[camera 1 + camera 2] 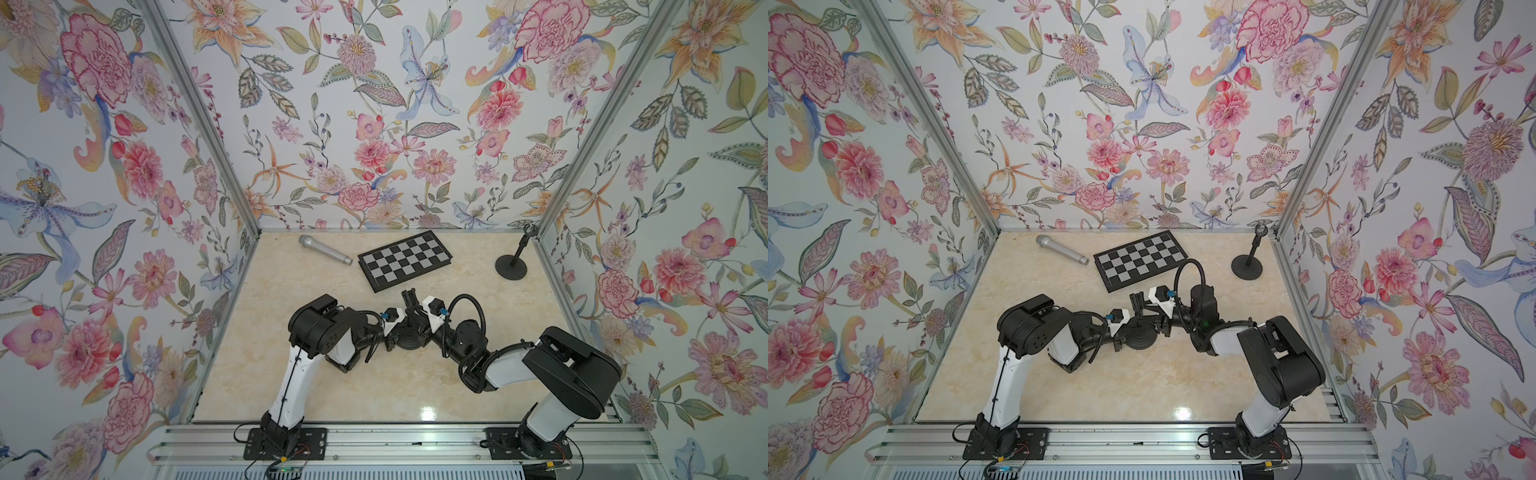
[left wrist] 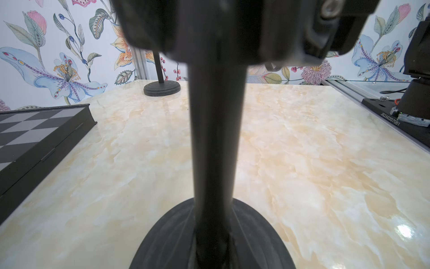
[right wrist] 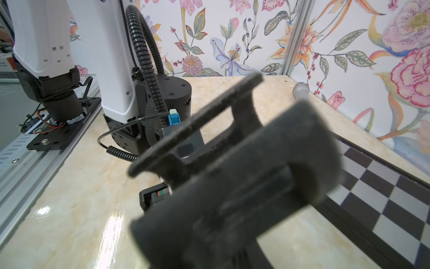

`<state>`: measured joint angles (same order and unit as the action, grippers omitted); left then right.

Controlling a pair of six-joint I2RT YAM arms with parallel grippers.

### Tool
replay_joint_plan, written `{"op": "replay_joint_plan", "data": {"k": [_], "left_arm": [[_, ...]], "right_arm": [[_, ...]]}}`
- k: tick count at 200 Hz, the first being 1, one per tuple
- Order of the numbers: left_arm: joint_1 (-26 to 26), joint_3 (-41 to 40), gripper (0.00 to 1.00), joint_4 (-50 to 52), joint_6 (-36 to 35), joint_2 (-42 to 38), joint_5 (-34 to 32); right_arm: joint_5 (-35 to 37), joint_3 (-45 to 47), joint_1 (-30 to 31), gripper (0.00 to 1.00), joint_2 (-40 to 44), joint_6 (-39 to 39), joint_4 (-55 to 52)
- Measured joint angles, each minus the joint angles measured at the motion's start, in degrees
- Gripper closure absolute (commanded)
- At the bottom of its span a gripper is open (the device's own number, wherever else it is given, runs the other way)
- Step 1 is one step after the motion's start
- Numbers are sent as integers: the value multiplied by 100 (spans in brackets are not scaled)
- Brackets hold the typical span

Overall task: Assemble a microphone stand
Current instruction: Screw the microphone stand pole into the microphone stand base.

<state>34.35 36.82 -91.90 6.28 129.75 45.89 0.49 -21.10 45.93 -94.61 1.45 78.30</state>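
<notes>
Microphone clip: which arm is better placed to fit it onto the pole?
Right, likely: the right gripper holds the microphone clip at the top of the pole, while the left gripper clamps that pole, steadying its round base.

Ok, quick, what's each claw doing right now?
Left gripper: closed on the round-based black stand's pole.
Right gripper: looks closed on the black plastic microphone clip.
</notes>
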Motion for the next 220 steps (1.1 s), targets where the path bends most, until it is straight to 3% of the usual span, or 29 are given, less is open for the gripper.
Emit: {"op": "replay_joint_plan", "data": {"k": [14,27,52,78,97,118,131,150,174,189,220], "left_arm": [[7,-9,86,-2,15,-7,0],[15,-7,91,0,-24,-7,-2],[17,-15,93,0,-98,-11,0],[22,-2,91,0,-140,-7,28],[22,11,88,0,-138,-4,44],[20,105,87,2,-114,46,136],[20,122,86,4,-103,50,155],[20,166,85,2,-44,87,188],[20,173,82,2,-7,87,175],[20,173,81,0,37,92,166],[15,136,82,-2,83,85,111]], "right_arm": [[-529,68,-227,58,0,39,85],[-1547,70,-595,53,-26,50,-103],[-3467,-98,-1469,53,-50,31,-638],[-4916,-739,-1939,53,-55,-374,-1445],[-5482,-1285,-2015,54,-31,-1154,-2507],[-5716,-1744,-2020,71,13,-1947,-3724],[-5700,-1834,-2046,77,31,-2236,-3978],[-5560,-1720,-2061,100,61,-2181,-3766],[-4951,-1272,-1897,100,90,-1565,-2802],[-3829,-822,-1508,100,164,-1021,-1961],[-702,-260,-247,100,138,-323,-833]]}}
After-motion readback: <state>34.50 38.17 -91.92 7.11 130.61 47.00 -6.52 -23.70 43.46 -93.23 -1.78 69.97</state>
